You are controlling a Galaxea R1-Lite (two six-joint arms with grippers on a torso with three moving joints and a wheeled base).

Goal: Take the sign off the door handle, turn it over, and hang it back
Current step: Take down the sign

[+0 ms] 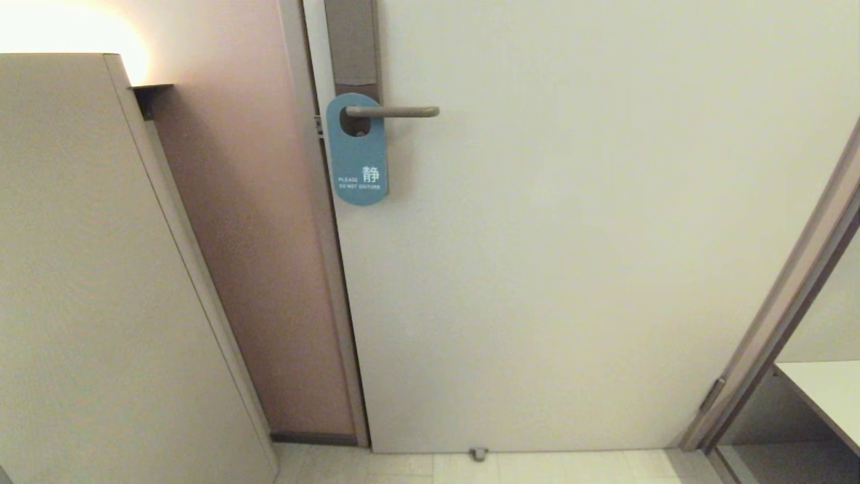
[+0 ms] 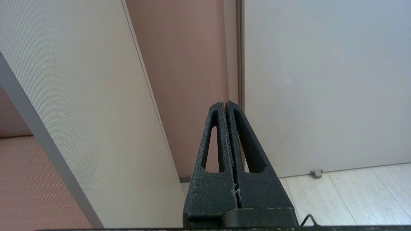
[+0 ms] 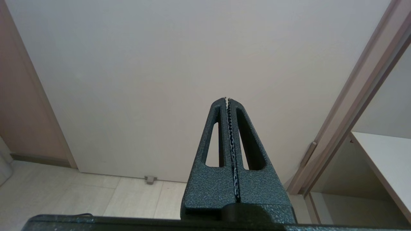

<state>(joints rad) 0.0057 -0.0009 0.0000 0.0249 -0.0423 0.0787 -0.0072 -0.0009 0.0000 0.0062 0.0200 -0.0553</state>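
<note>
— Narrow spot, this: a pale door (image 1: 571, 269) ahead, a pinkish wall (image 1: 248, 269) to its left, a tall beige cabinet panel (image 1: 80, 269) crowding in from that side and tiled floor (image 1: 537, 467) along the bottom. Where's the thing it's after?

— Up high on the door. The blue sign (image 1: 357, 149) hangs by its round hole from the door handle (image 1: 393, 111), blue face outward with white lettering, flat against the door below the brownish backplate (image 1: 353, 44).

— And the arms?

— Neither shows from the head. The left tool (image 2: 225, 103) points low toward the seam between wall and door, fingers clenched together on nothing. The right tool (image 3: 227, 99) aims at the bare lower door, also pressed closed and empty. Both sit well below the sign.

— So nothing's begun. What might trip it up?

— I'd guess the lift-off. The hole sits at the root of the lever, so the sign has to slide along the whole bar to its rounded end; pulling straight out would snag it or bend it. It's thin and flush to the door, so the fingers may slip off its edge. And the left arm has that cabinet panel close by to bump.
</note>
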